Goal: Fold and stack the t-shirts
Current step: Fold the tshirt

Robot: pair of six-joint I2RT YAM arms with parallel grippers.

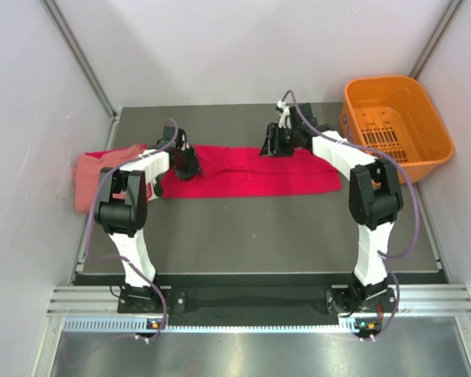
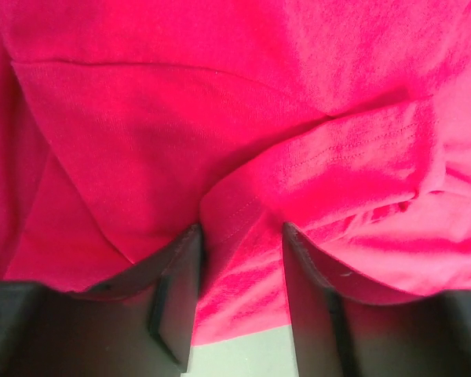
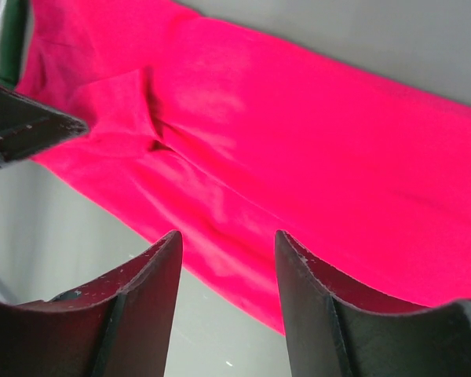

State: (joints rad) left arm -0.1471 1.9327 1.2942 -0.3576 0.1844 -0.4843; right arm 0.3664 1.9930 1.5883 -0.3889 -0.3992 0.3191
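Observation:
A crimson red t-shirt [image 1: 251, 179] lies in a long band across the far middle of the table. My left gripper [image 1: 187, 167] is down on its left end. In the left wrist view, that gripper [image 2: 241, 229] stands open, astride a raised hemmed fold of the red t-shirt [image 2: 180, 118]. My right gripper [image 1: 272, 148] hangs over the band's far edge, right of centre. Its jaws [image 3: 227, 236] are open over the red t-shirt [image 3: 298, 157], where its edge meets bare table. A salmon pink t-shirt [image 1: 94, 179] lies crumpled at the far left, on top of a folded stack.
An orange plastic basket [image 1: 424, 161] stands at the back right corner. Grey walls close in the table on the left, right and back. The left gripper's finger [image 3: 23, 126] shows at the upper left of the right wrist view.

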